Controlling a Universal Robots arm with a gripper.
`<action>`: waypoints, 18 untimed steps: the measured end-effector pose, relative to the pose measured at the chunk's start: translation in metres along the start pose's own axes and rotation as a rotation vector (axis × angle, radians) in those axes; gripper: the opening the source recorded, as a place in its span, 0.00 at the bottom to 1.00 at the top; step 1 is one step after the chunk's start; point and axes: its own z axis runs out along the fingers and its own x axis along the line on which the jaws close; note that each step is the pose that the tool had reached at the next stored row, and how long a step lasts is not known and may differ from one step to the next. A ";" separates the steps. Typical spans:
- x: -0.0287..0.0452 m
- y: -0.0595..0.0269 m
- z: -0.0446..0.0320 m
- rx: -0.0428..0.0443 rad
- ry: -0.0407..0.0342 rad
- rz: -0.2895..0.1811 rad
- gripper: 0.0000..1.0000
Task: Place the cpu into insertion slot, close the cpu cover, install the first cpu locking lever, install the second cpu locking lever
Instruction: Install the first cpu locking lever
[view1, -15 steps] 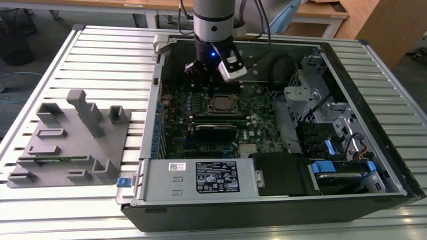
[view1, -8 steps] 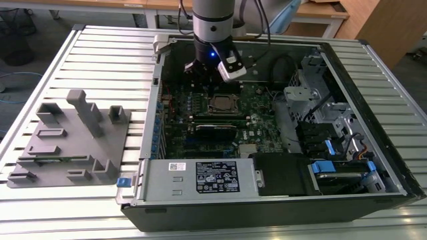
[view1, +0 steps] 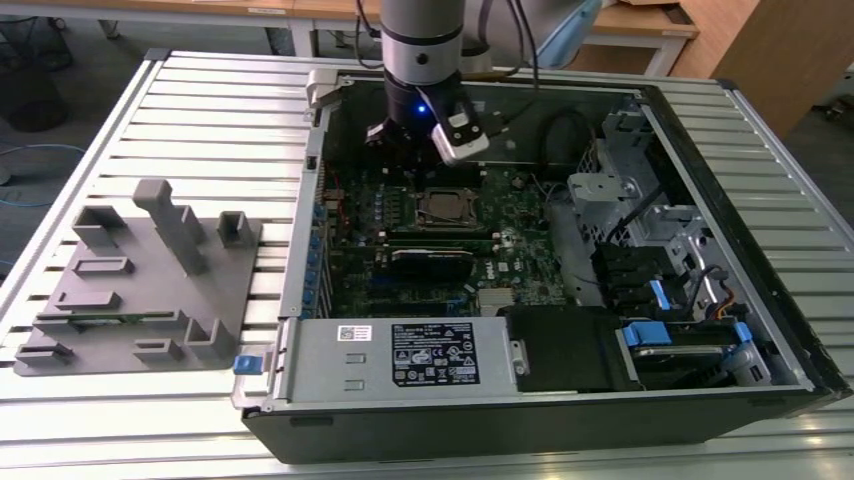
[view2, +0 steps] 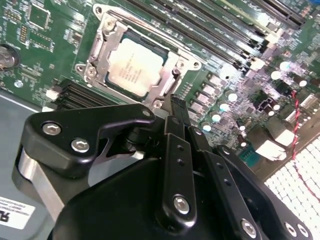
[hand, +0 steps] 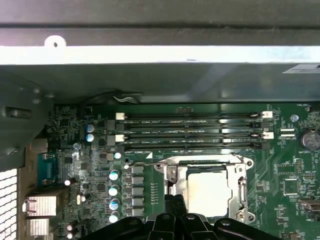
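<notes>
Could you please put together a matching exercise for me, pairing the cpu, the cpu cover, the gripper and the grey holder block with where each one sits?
1. cpu
2. cpu cover
3. gripper
4. grey holder block

A. on the slatted table, at the exterior view's left of the computer case
B. seated in the motherboard, metal top up
C. lying flat as a frame around the cpu
D. above the motherboard, by the frame's edge

Pairs: 1-B, 2-C, 3-D, 4-A.
</notes>
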 end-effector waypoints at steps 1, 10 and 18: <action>0.0015 0.0000 0.0000 0.0002 -0.0001 0.000 0.11; 0.0055 -0.0002 -0.0003 -0.0011 0.0003 0.000 0.11; 0.0052 0.0001 -0.0044 -0.0134 0.0039 0.002 0.11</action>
